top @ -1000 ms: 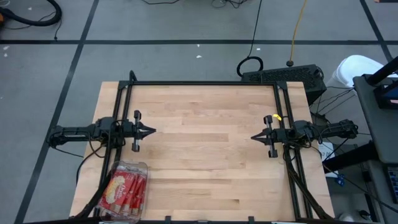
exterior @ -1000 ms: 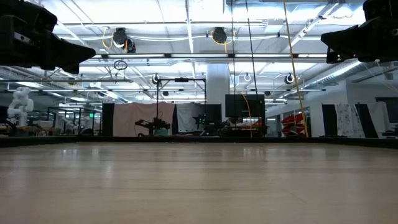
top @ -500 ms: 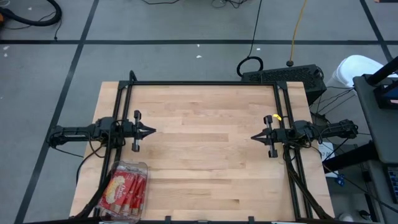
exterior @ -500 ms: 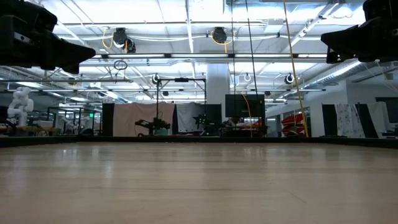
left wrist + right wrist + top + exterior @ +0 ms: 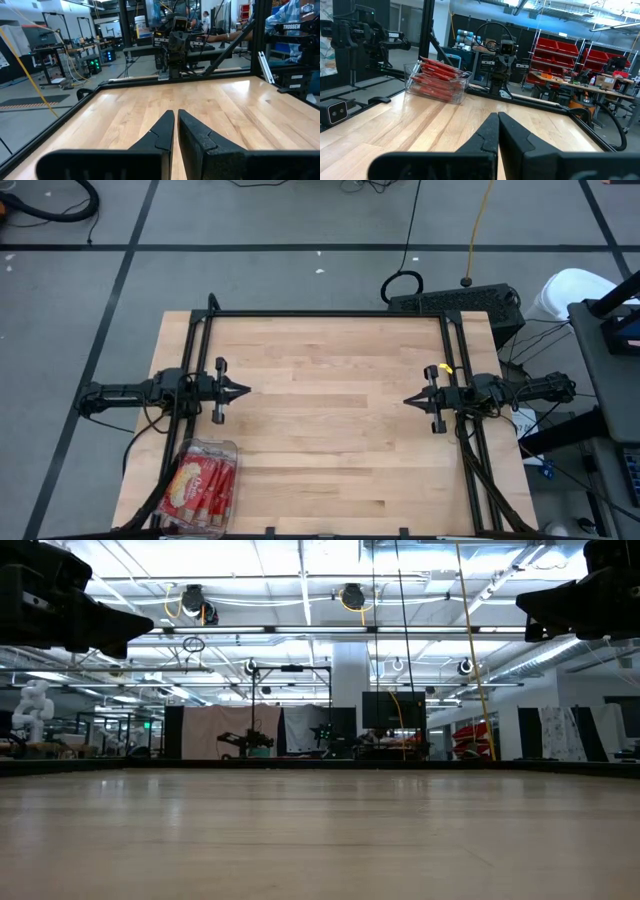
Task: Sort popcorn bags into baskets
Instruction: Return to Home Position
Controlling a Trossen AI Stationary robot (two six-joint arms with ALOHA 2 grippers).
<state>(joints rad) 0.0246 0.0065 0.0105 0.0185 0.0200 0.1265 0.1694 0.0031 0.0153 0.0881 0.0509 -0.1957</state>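
A see-through plastic bin (image 5: 205, 477) stands at the table's near left corner, filled with several red popcorn packets (image 5: 200, 485) stacked flat, a yellow popcorn picture facing up. In the right wrist view the bin (image 5: 438, 81) and its red packets (image 5: 440, 70) show far across the table. My left gripper (image 5: 244, 391) hovers at the table's left side, shut, pointing right. My right gripper (image 5: 408, 400) hovers at the right side, shut, pointing left. In their own wrist views the left gripper (image 5: 176, 116) and the right gripper (image 5: 498, 118) each show fingers closed with nothing between them.
A black frame rail (image 5: 320, 314) runs along the table's far edge and down both sides. The bare wooden table top (image 5: 330, 440) lies between the two arms. A black box with cables (image 5: 460, 302) sits beyond the far right corner. People show in the room beyond.
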